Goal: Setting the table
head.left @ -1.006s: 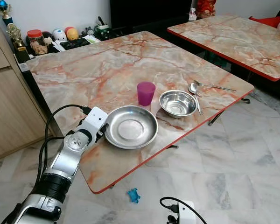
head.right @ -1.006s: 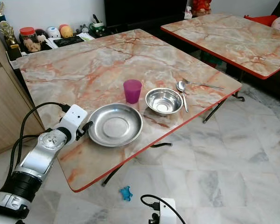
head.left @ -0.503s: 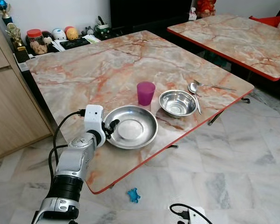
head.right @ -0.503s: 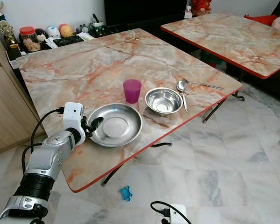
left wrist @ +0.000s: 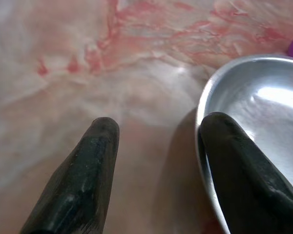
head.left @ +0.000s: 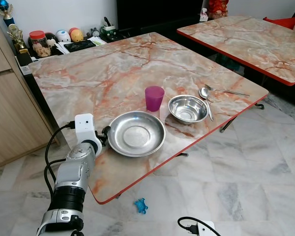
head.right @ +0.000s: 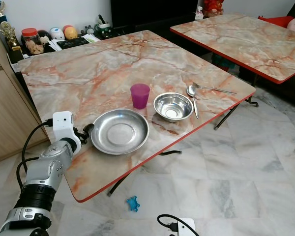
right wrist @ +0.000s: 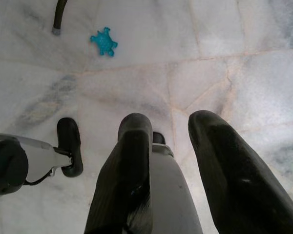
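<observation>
no legible text, labels or numbers (jar label too small)

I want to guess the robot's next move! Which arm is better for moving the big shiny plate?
Probably the left. The left gripper is open right at the plate rim on the table. The right gripper hangs low over the floor, away from the dishes.
</observation>
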Tool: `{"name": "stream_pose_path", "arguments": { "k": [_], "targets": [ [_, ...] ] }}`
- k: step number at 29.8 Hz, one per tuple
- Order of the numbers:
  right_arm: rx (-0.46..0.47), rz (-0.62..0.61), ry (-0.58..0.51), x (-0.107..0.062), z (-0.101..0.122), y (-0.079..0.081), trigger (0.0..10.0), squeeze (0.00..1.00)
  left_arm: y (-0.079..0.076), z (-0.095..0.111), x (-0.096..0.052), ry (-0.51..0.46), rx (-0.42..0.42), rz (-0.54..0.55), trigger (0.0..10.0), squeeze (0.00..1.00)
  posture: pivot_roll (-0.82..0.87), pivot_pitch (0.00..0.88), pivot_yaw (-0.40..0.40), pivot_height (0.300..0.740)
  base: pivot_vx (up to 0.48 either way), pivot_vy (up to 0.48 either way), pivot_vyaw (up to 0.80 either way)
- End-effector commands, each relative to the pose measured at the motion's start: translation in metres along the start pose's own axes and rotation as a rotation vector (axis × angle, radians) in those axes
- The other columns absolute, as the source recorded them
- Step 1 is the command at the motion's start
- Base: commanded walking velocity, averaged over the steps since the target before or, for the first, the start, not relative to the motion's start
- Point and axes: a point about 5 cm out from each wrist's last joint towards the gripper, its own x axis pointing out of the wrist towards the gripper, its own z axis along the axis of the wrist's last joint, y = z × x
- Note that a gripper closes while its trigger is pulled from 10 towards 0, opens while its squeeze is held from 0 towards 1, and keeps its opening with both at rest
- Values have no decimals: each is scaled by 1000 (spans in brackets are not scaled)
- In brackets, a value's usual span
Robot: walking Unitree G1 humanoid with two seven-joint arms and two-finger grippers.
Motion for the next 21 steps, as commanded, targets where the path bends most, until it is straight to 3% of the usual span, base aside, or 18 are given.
{"name": "stream_pose_path", "arguments": {
  "k": [1,9,21],
  "targets": [
    [-1,-3,16,0,-2,0,10000,0,1,-6,0,27,-42,5,10000,0,132,9,-53,740,0,0,0],
    [-4,-2,10,0,0,1,10000,0,-3,6,0,-18,-135,-52,10000,0,134,9,-55,740,0,0,0],
    [-5,1,9,1,1,0,10000,0,-11,-8,-1,40,-31,-98,10000,0,131,9,-54,740,0,0,0]
  ]
}}
